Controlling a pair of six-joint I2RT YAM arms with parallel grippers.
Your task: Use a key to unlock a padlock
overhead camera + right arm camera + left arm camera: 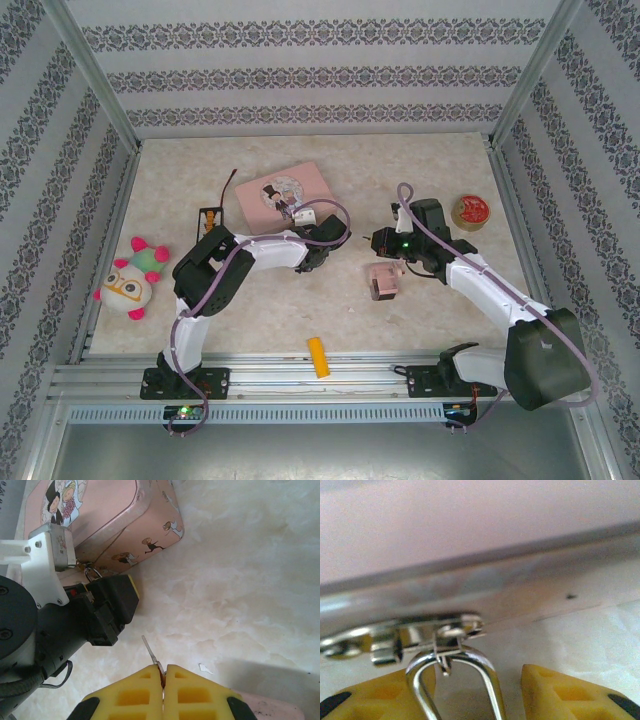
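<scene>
right claw (163,670) pinching key (150,651) | left claw (477,682) astride padlock (490,677) shackle

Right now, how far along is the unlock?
Done: the right fingers are shut on the key, its blade sticking out. In hand: the left fingers flank the shackle of the padlock, which hangs on the pink tin; whether they grip it can't be told. Left: bring the key across, insert it, turn.

Silvery-shackled padlock (490,677) hooked through pink tin's (470,525) latch (420,632); thin key (150,652) nearby.
</scene>
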